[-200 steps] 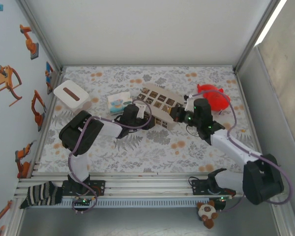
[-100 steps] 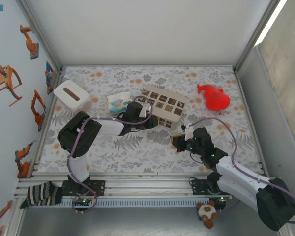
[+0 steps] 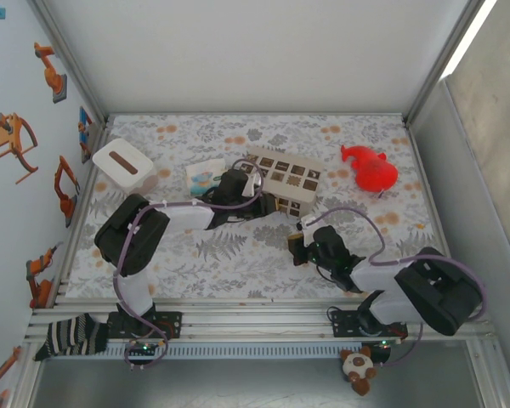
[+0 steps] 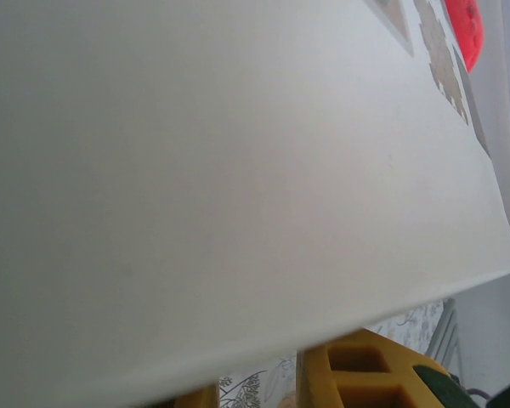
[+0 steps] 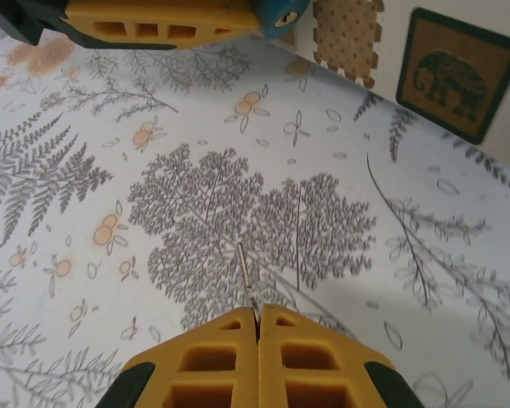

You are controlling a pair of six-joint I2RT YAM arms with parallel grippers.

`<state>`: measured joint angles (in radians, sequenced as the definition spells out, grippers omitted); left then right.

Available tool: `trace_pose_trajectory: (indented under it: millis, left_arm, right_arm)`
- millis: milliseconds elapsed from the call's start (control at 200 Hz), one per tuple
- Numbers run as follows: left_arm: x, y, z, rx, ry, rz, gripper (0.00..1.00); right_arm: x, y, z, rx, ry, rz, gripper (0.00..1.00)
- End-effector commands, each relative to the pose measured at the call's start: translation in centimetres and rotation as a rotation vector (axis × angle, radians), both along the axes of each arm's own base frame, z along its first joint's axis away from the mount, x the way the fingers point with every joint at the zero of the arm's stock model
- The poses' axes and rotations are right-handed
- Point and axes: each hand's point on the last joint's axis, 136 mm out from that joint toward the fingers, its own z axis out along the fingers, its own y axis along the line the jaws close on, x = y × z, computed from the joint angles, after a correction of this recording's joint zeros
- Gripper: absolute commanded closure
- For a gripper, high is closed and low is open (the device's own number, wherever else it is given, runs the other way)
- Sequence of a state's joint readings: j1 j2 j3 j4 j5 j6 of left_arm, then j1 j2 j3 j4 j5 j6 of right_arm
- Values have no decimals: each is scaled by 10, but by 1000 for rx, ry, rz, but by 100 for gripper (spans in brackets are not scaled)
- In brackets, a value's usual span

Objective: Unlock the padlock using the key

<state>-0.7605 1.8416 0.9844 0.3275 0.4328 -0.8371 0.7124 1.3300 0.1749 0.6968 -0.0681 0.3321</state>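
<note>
While the overhead view lays out the whole flower-patterned surface [image 3: 238, 259], with a white box [image 3: 291, 177] of brown picture tiles near its centre and both arms reaching in, the wrist views give the fine detail. From above, the left pincer [image 3: 257, 197] sits against the box at its 8 o'clock side. The right pincer [image 3: 297, 246] is a dark lump at 5 o'clock of the box.

The right wrist camera shows its yellow fingers [image 5: 310, 357] pressed together on a thin metal key [image 5: 246, 270]. The blade sticks out toward 12 o'clock just over the cloth. That view also catches, at 11 o'clock, a yellow finger [image 5: 161, 17] of the left pincer with a teal-blue thing [image 5: 280, 10] at its tip, beside the box's lower edge. Whether that is the padlock I cannot tell.

The left wrist view has the box's plain white side close in front. Two yellow fingers sit low in the frame, a little apart, with cloth between them. Whether they pinch anything I cannot tell.

Bare cloth lies between the key's tip and the box, and the surface is open from 6 to 9 o'clock. A red toy [image 3: 372, 170] lies at 2 o'clock near the right wall, well apart from both pincers. A white tissue box [image 3: 123, 161] stands at 10 o'clock by the left wall, with a small packet [image 3: 204, 176] between it and the left pincer. A metal rail [image 3: 238, 310] runs along the near edge.
</note>
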Motion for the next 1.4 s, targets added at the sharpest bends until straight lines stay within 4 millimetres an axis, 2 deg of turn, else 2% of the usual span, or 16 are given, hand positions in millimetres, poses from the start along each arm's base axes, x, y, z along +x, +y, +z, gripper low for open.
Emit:
trace_pose_trajectory:
  millis: [0,270,421,551,942,1393]
  left_arm:
    - [1,-11,46,-91,-42,-18,84]
    - [0,-11,54,-90,-47,-23,84]
    - [0,-12,55,-95,-44,-24,84]
    - [0,-12,55,-97,-41,-24,84]
    - [-1,-13,61,-112,-41,-28,84]
    - [-1,-13,62,-111,-40,-26,84]
  right_arm:
    - [24,10,31,23,-184,-13,100]
    - [33,15,34,-15,-255,12,100]
    - [37,16,45,10,-290,1,100]
    - [43,11,46,28,-294,-10,100]
    - [59,18,53,76,-318,-14,100]
    - [66,11,41,18,-334,-48,100]
